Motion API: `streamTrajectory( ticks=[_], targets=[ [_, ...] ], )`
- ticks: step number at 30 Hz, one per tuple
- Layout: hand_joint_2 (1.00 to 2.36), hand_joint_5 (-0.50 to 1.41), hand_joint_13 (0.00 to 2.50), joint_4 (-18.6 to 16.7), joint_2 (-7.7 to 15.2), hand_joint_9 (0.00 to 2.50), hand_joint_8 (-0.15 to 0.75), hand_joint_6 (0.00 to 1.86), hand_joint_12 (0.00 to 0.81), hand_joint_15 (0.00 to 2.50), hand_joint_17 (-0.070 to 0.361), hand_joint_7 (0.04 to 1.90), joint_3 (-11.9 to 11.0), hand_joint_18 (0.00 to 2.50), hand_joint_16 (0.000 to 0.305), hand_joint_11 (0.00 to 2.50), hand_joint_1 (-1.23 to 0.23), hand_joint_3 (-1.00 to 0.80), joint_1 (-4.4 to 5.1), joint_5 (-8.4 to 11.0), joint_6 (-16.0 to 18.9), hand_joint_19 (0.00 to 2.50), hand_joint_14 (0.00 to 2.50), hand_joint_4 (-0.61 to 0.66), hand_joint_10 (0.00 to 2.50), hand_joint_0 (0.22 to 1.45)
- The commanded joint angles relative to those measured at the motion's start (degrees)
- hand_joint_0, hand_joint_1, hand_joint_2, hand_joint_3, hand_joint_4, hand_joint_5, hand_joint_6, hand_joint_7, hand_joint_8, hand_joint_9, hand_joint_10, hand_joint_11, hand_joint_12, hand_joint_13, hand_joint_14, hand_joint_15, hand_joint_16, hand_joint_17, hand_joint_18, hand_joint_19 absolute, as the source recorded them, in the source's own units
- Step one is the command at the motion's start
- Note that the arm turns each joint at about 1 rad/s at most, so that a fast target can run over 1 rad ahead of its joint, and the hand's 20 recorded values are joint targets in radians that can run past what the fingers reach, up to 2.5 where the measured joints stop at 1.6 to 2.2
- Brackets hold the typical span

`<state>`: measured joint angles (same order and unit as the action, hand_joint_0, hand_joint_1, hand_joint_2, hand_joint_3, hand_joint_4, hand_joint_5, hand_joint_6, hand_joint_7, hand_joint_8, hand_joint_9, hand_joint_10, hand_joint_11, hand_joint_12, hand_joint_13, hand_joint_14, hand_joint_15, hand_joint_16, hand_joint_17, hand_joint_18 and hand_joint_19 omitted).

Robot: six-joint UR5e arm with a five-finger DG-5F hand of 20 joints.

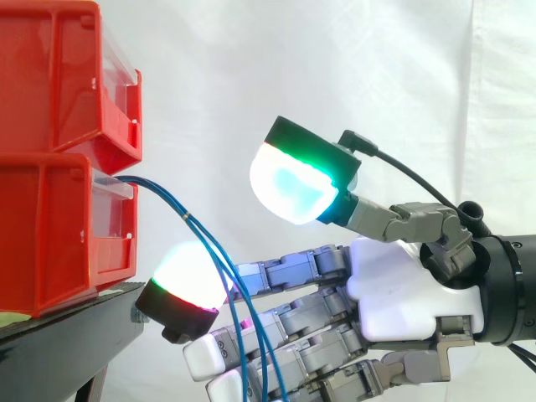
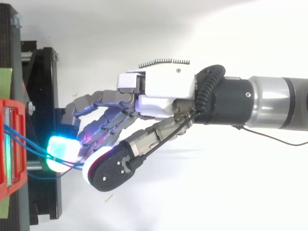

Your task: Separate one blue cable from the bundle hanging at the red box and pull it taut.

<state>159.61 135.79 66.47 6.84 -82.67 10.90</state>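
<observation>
We see the robot hand [image 1: 410, 293] reaching in from the right edge of the side view, its white palm low and right of centre. It is open. The fingers stretch almost straight toward the left, and the thumb [image 1: 293, 184] is lifted well above them, its pad glowing white, cyan and green near the middle of the frame. The topmost fingertip [image 1: 188, 280] glows white with a red and green rim and sits at lower left of centre, just beside the black stand. In the top view the robot hand comes in from the right as well. One cyan fingertip [image 2: 60, 151] is at the left, close to the red bin there, and the dark back of the thumb pad lies just below and to its right.

The blue cables [image 1: 164, 197] leave the front of the lower red bin [image 1: 50, 234] at mid left. They arc to the right and downward, cross the outstretched fingers close behind the glowing fingertip, and run out of the bottom edge of the frame. We count at least two strands lying close together, and we cannot tell whether one is parted from the rest or caught between neighbouring fingers. The strands curve rather than run straight.

An upper red bin [image 1: 50, 75] sits stacked on the lower one in the top left corner. Both rest on the black stand [image 1: 67, 322] at lower left. A white curtain [image 1: 335, 67] hangs behind everything.
</observation>
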Motion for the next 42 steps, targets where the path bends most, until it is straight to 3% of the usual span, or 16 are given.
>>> streamTrajectory(
  ticks=[1, 10, 20, 30, 34, 42],
  targets=[
    [1.01, -0.16, 0.82, -0.3, 0.0, 0.71, 0.305, 0.5, 0.38, 0.39, 0.098, 1.1, 0.1, 0.73, 0.044, 0.46, -0.71, -0.4, -0.33, -0.04, 0.1, 0.41, 0.02, 0.3, 0.01, 0.6],
    [1.01, -0.14, 0.87, -0.6, 0.0, 0.76, 0.317, 0.5, 0.379, 0.41, 0.095, 1.18, 0.1, 0.76, 0.042, 0.5, -0.69, -0.32, -1.39, -1.09, 0.1, 0.43, 0.02, 0.28, 0.02, 0.64],
    [1.0, -0.13, 0.89, -0.7, 0.0, 0.78, 0.32, 0.5, 0.381, 0.42, 0.095, 1.36, 0.1, 0.79, 0.042, 0.53, -0.68, -0.44, -1.39, -1.09, -0.1, 0.44, 0.02, 0.26, 0.02, 0.59],
    [1.0, -0.13, 0.92, -0.6, 0.0, 0.8, 0.329, 0.52, 0.385, 0.45, 0.098, 1.32, 0.1, 0.81, 0.044, 0.54, -0.65, -0.5, -1.04, -0.83, -2.0, 0.44, 0.02, 0.28, 0.02, 0.56],
    [1.0, -0.14, 0.92, -0.9, 0.0, 0.8, 0.328, 0.5, 0.386, 0.44, 0.098, 1.22, 0.1, 0.81, 0.044, 0.54, -0.67, -0.5, -1.04, -0.83, -2.4, 0.44, 0.02, 0.28, 0.02, 0.56],
    [1.0, -0.16, 0.92, -5.2, 1.8, 0.79, 0.321, 0.5, 0.388, 0.44, 0.099, 1.1, 0.4, 0.81, 0.044, 0.54, -0.67, -0.5, -1.83, -0.74, -3.3, 0.44, 0.02, 0.29, 0.02, 0.56]
  ],
)
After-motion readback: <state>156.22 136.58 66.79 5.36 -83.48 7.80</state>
